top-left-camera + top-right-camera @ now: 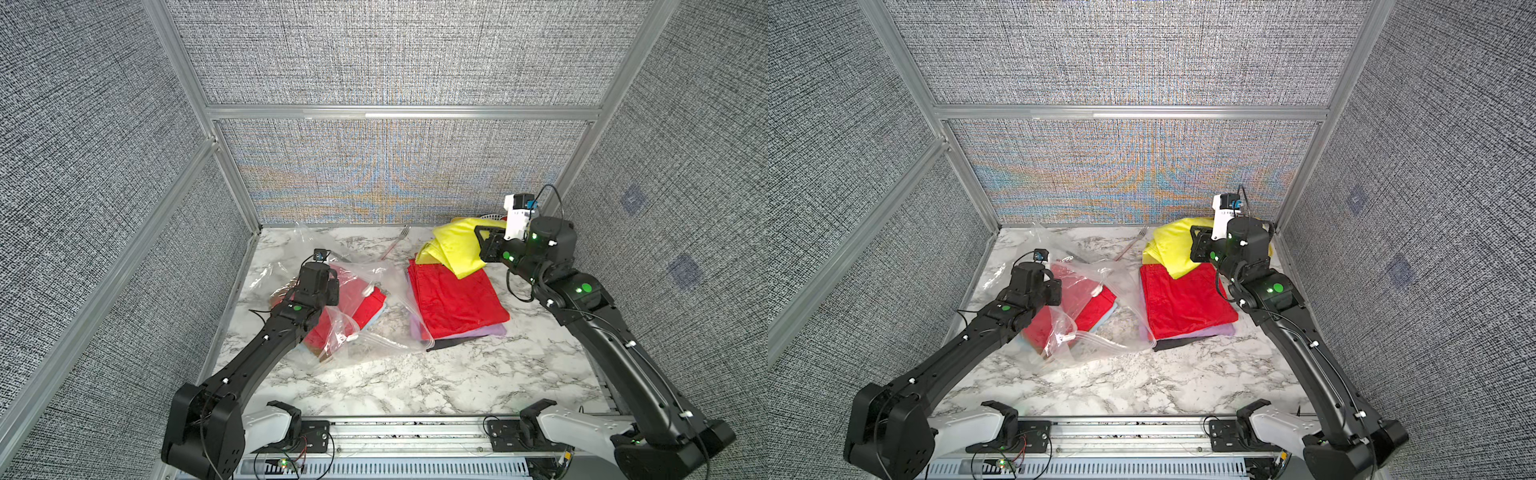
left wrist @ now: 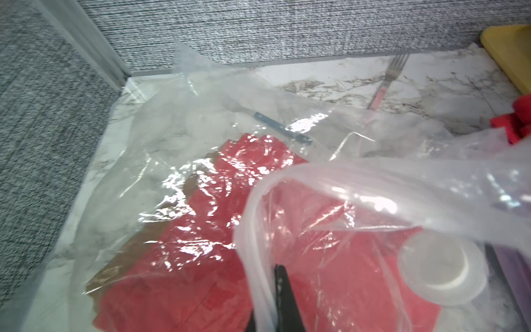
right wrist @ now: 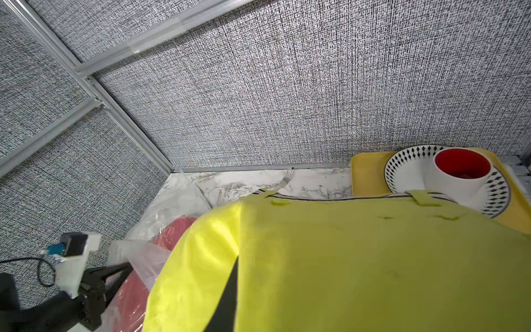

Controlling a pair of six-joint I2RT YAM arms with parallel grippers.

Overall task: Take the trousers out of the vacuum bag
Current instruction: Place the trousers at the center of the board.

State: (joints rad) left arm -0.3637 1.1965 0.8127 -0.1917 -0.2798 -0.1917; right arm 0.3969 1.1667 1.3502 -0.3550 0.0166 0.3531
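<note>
Far right, the right gripper (image 1: 478, 245) is clenched on the yellow trousers (image 1: 455, 249), raised over the red trousers (image 1: 457, 299). At left, the left gripper (image 3: 126, 266) pinches the vacuum bag (image 1: 361, 266), which has garments inside. Lowering the cloth fully before letting go should keep it flat.

Left arm (image 1: 257, 353) reaches far-left, wrist bent down, left gripper (image 2: 280, 273) pinched shut on the vacuum bag (image 2: 373, 178). Right arm (image 1: 615, 345) stretches far-right, its raised right gripper (image 1: 480, 245) clamping the yellow trousers (image 1: 457, 249).
</note>
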